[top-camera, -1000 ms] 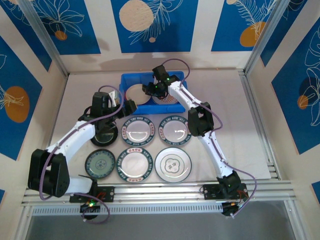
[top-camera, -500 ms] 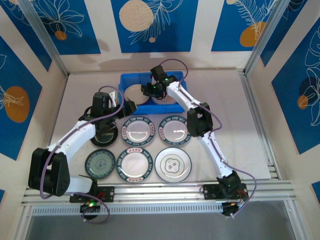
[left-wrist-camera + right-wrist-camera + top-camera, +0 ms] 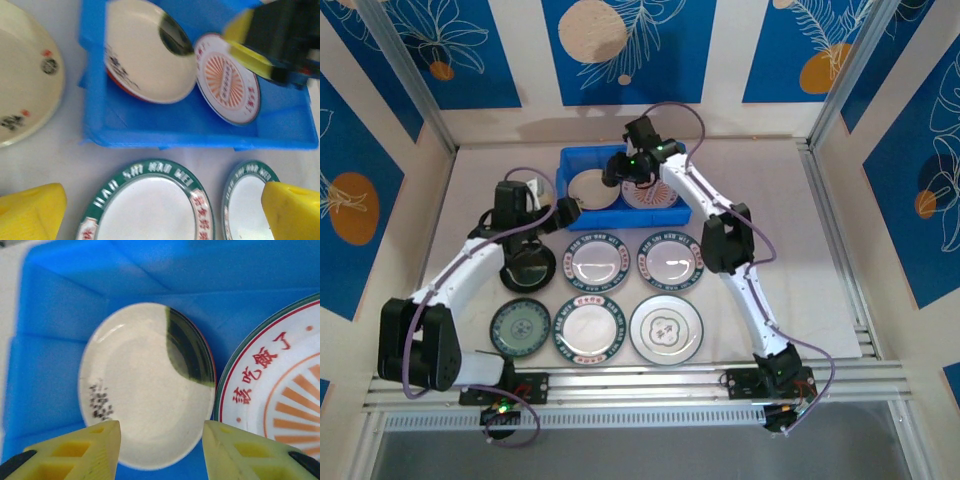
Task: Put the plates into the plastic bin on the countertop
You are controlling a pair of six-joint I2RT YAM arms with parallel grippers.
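Two plates already lie in the blue plastic bin (image 3: 175,132): a cream plate with a dark brushstroke (image 3: 140,385) on its left side and an orange sunburst plate (image 3: 227,80) on its right, their rims meeting in the middle. That fills the floor, I judge, so every later plate must stack, and one let go off-centre could ride up a wall or clack down hard enough to chip. The cream plate looks tilted, one edge raised, so it may rock or slide if anything brushes it. My right gripper (image 3: 160,430) hangs over the bin just above that plate, fingers partway apart with nothing between them and touching nothing I can see; a careless lift could hook its rim. My left gripper (image 3: 163,200) hovers just in front of the bin's front wall, fingers spread wide and empty, above a green-rimmed plate (image 3: 150,212) on the countertop (image 3: 780,200). With both arms close to the bin, I could knock one against the other. Another cream plate (image 3: 20,95) sits just left of the bin, and a black plate (image 3: 535,272) lies further in front.
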